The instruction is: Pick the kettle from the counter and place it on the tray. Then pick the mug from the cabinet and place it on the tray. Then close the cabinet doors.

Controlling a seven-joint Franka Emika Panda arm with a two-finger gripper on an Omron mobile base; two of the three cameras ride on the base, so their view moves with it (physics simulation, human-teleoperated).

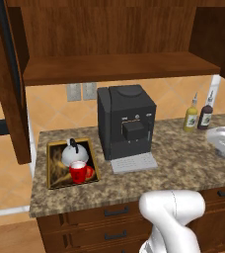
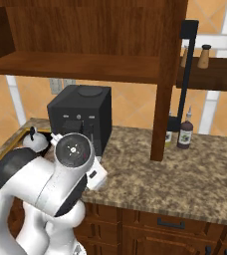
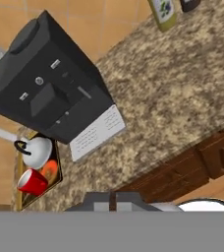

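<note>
The tray [image 1: 49,168] lies at the left end of the counter [image 1: 183,163]. On it stand the silver kettle [image 1: 74,153] and, just in front of it, the red mug [image 1: 79,172]. From above, the hand view shows the kettle [image 3: 38,151] and mug [image 3: 33,181] close together on the tray [image 3: 19,196]. My gripper [image 3: 113,201] is shut with nothing in it, high above the counter's front edge and well right of the tray. The cabinet [image 1: 114,66] stands open with its shelf bare. Its doors [image 1: 8,84] [image 2: 168,74] are swung out.
A big black coffee machine [image 1: 127,121] with a grey drip plate stands right beside the tray. Two bottles [image 1: 191,118] [image 1: 206,116] stand at the back right of the counter. Dark drawers [image 1: 117,212] run below. The open right door's black bar handle [image 2: 185,74] hangs over the counter.
</note>
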